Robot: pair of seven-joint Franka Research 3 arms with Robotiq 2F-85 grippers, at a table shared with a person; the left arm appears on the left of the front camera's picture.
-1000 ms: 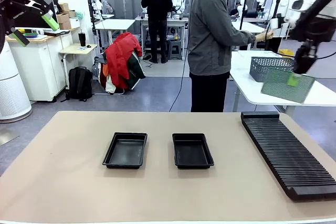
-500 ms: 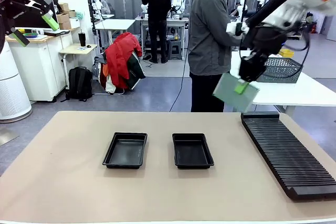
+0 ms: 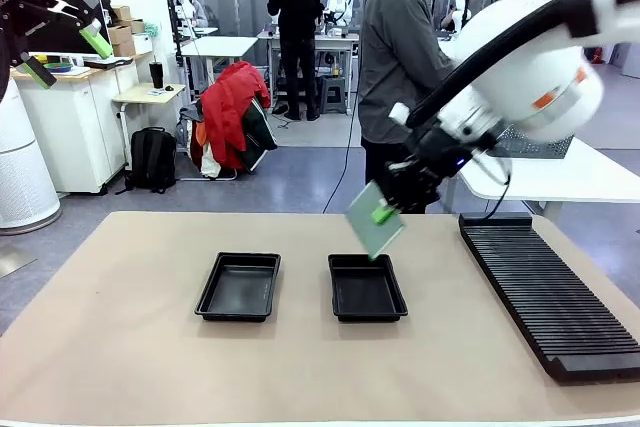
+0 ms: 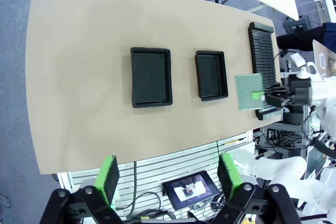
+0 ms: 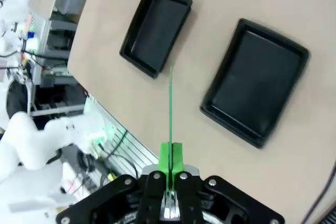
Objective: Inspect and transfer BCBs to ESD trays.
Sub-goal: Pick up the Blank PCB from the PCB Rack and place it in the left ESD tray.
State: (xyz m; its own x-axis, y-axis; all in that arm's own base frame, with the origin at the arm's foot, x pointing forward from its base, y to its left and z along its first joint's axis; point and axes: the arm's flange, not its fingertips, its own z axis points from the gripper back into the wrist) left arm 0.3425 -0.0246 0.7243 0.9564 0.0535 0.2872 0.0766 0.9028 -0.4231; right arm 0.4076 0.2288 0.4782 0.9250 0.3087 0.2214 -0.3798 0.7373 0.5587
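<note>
Right claw [image 3: 384,211] is clenched on one edge of a BCB [image 3: 369,226]. The board juts out tilted beyond the green pads, in the air over the far rim of the right-hand ESD tray [image 3: 366,293] (edge-on in the right wrist view). The left-hand ESD tray [image 3: 238,289] lies beside it on the surface [image 3: 120,347]. Left claw [image 3: 68,55] is released, raised well apart.

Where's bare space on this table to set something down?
Widest: tan table left of the left shallow black plastic tray. Also the near strip before both trays, and between the right black tray and the long black ribbed rack. Crowded by the right tray, where a thin green circuit board hangs.
</note>
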